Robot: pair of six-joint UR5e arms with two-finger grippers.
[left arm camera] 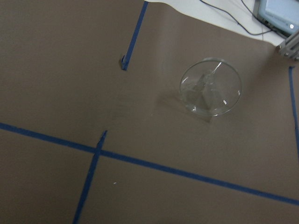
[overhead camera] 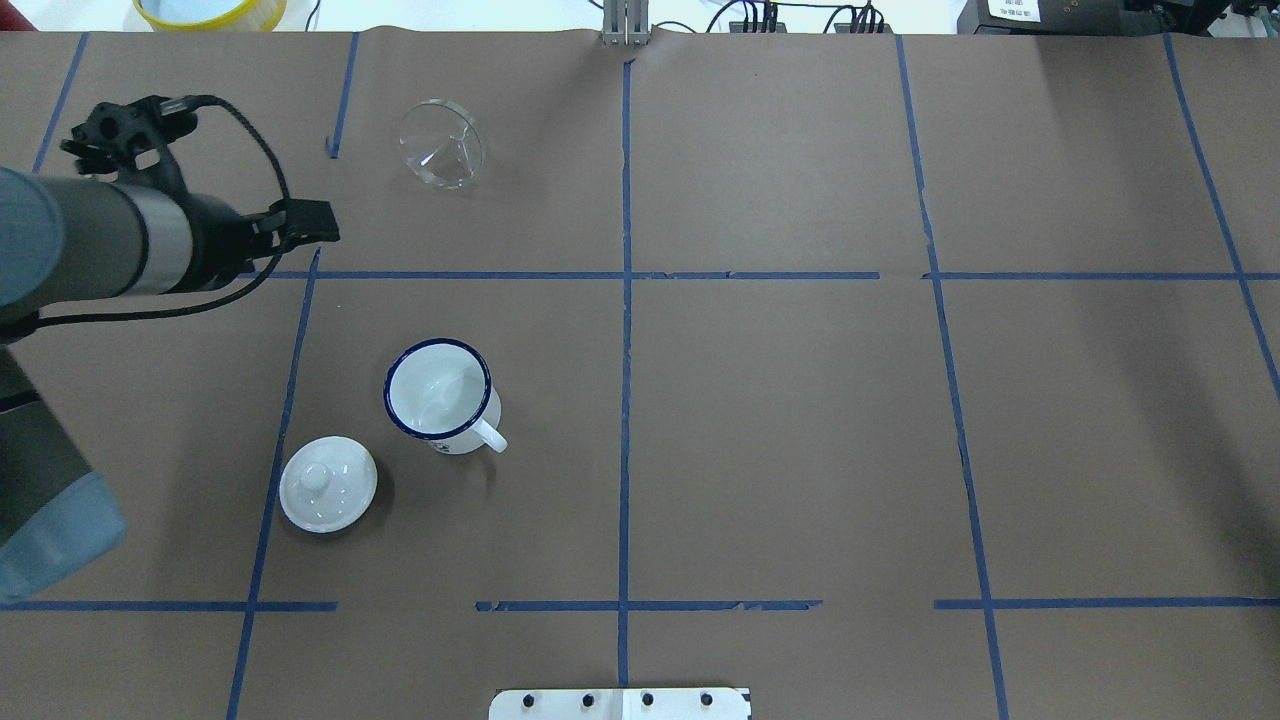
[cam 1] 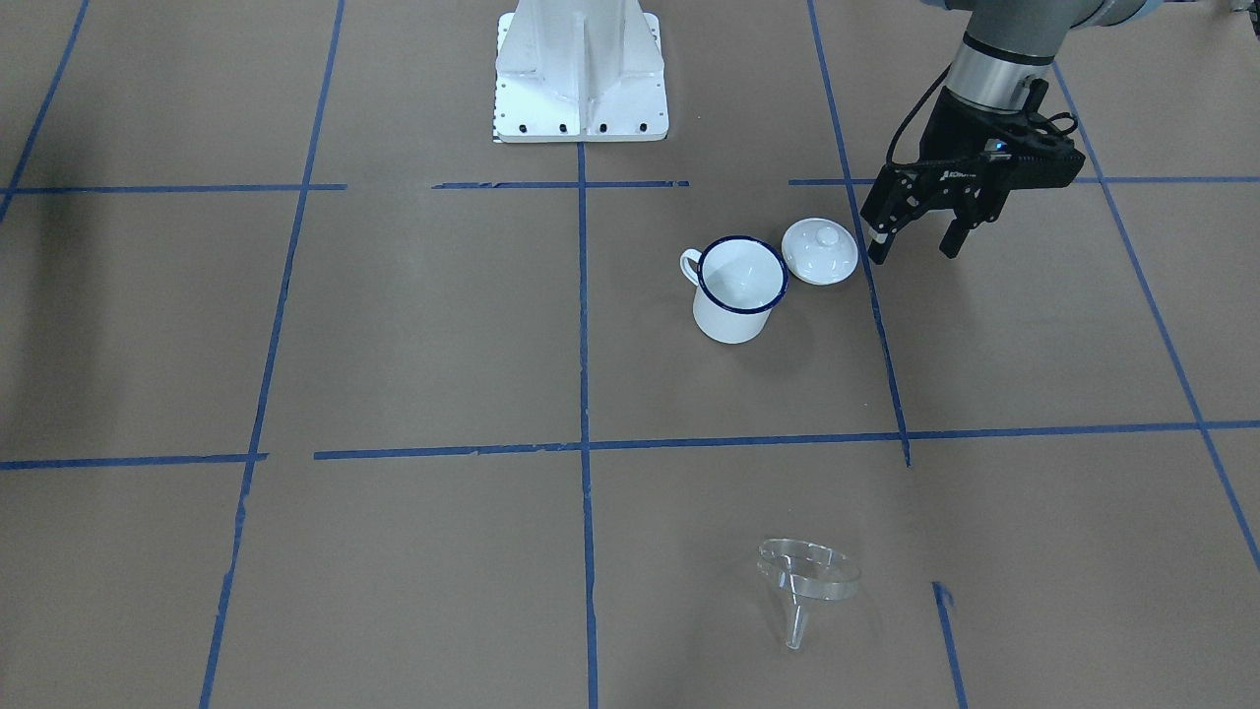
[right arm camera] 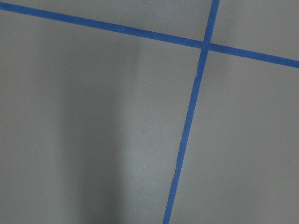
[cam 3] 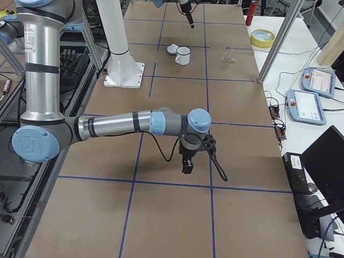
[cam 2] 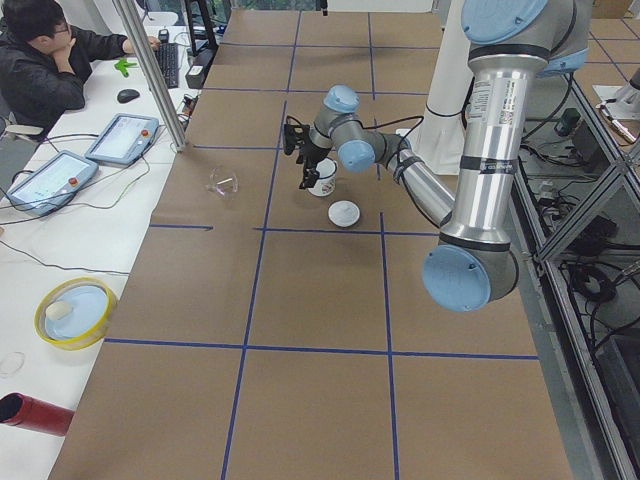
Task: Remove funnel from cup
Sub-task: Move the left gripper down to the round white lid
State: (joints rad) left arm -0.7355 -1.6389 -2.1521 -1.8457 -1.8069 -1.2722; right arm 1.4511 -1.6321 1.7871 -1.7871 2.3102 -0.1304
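The clear funnel (cam 1: 807, 581) lies on its side on the brown table, far from the cup and out of it; it also shows in the overhead view (overhead camera: 441, 143) and the left wrist view (left arm camera: 211, 87). The white enamel cup (cam 1: 738, 286) with a dark blue rim stands upright and looks empty (overhead camera: 440, 395). My left gripper (cam 1: 913, 251) is open and empty, above the table beside the cup and a white domed lid. My right gripper (cam 3: 187, 164) shows only in the exterior right view, far from the cup; it is open.
A white domed lid with a knob (cam 1: 819, 251) (overhead camera: 328, 484) lies next to the cup. The robot's white base (cam 1: 581, 74) stands at the table's edge. A yellow bowl (cam 2: 75, 310), a red cylinder (cam 2: 35, 412) and an operator (cam 2: 50, 60) are beyond the table's far side.
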